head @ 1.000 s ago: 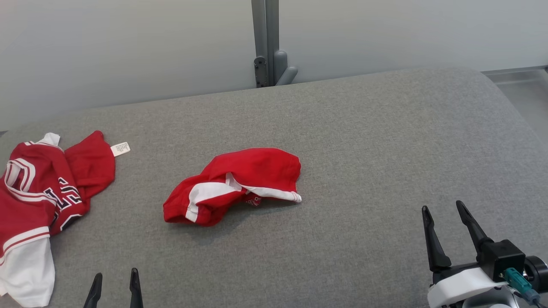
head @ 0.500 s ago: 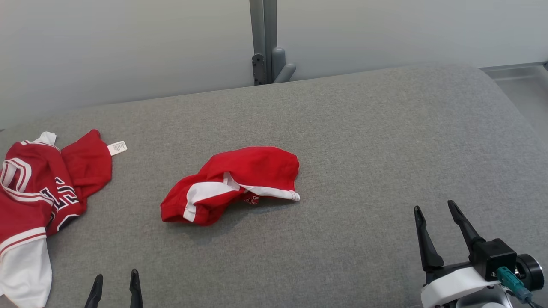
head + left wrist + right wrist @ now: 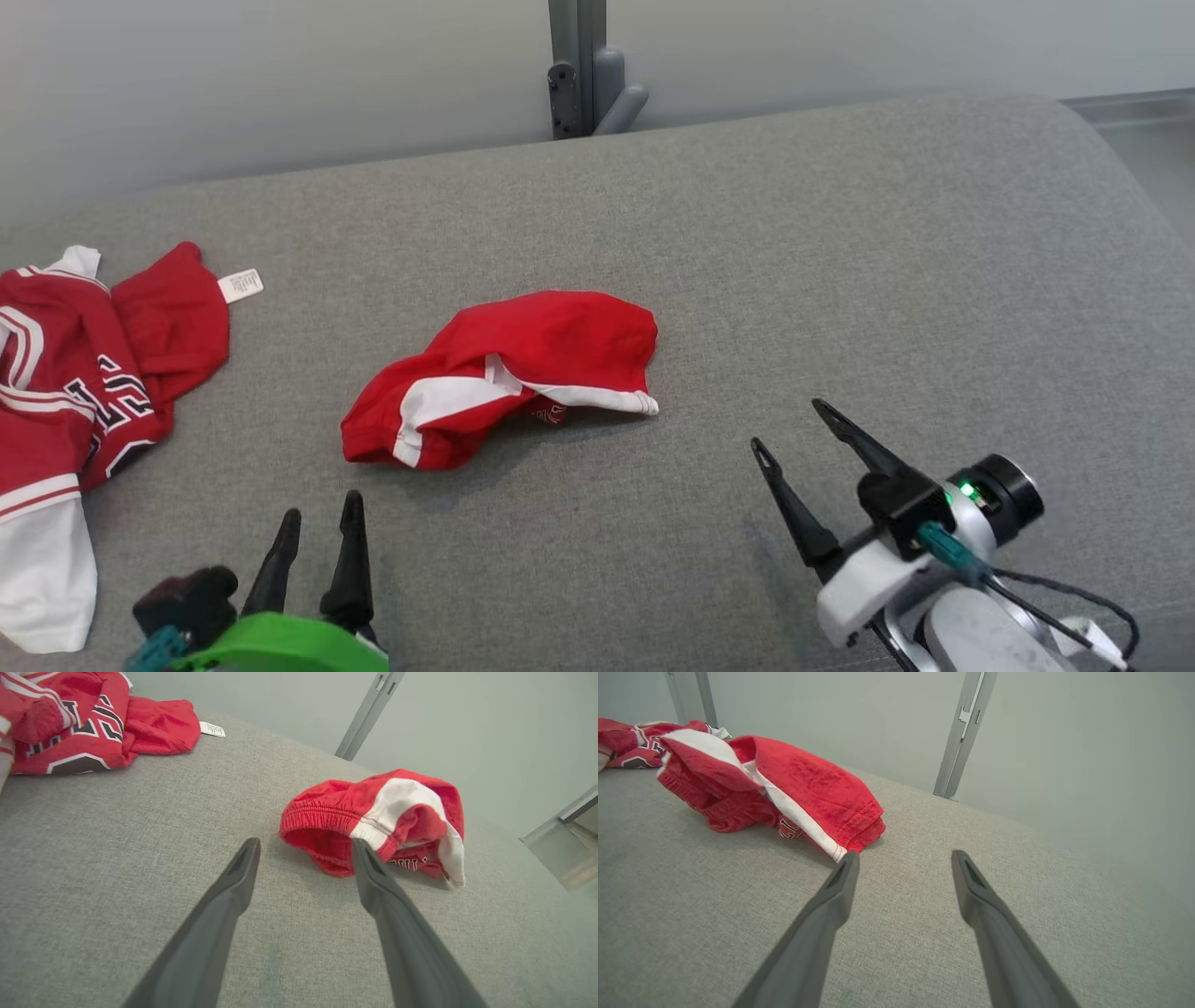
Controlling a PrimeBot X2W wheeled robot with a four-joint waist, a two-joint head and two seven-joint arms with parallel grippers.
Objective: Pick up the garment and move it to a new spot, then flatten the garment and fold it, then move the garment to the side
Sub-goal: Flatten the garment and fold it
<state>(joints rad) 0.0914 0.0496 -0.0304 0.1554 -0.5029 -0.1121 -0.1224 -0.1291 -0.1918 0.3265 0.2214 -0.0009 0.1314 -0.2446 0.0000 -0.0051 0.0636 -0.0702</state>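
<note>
Head view: the garment (image 3: 504,378), a small pair of red shorts with a white stripe, lies crumpled near the middle of the grey table (image 3: 840,280), well apart from a red jersey (image 3: 84,373) at the far left; my left tool (image 3: 322,506) sits at the lower left and my right tool (image 3: 789,426) at the lower right, both with jaws spread wide, nothing between them, both short of the cloth. Left wrist view: my left tool (image 3: 304,843) points at the elastic waistband (image 3: 322,814), which gapes toward me in a raised loop just beyond the finger on that view's right; I judge this ribbed band the best hold, being thick and standing off the table. Right wrist view: my right tool (image 3: 903,856) aims just past the stitched hem (image 3: 859,830) of a leg, which lies beside the finger on that view's left; a doubled edge, so a fair second hold. I expect the garment to be light, limp and not slippery; it should droop and bunch when lifted, so two spread holds would keep it flatter; nothing about it looks fragile.
</note>
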